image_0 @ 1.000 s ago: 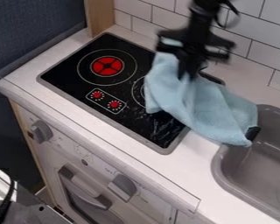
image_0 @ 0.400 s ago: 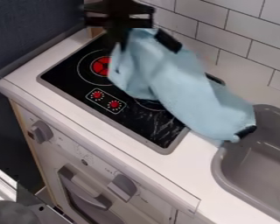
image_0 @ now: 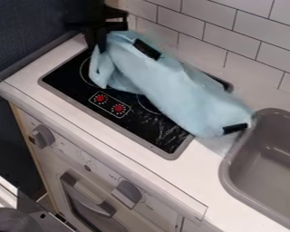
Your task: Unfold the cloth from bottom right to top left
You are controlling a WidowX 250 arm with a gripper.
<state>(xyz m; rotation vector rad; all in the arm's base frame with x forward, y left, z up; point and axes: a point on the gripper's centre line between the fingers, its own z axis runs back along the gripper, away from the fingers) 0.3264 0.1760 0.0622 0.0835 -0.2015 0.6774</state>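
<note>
The cloth lies slantwise over the hob, from its upper-left part to the counter beside the sink, its lower-right end reaching the sink's rim. The gripper, at the hob's upper-left corner, is closed on the cloth's upper-left end. The tiles rise behind the hob, near the cloth's upper edge; a dark wall stands left. Two knobs and a handle jut from the oven front below. The cloth is pale blue, soft and rumpled, with black patches and a hanging fold at left. The hob is flat, glossy black, grey-edged; the sink is smooth, grey and round-cornered; the tiles are white rectangles.
</note>
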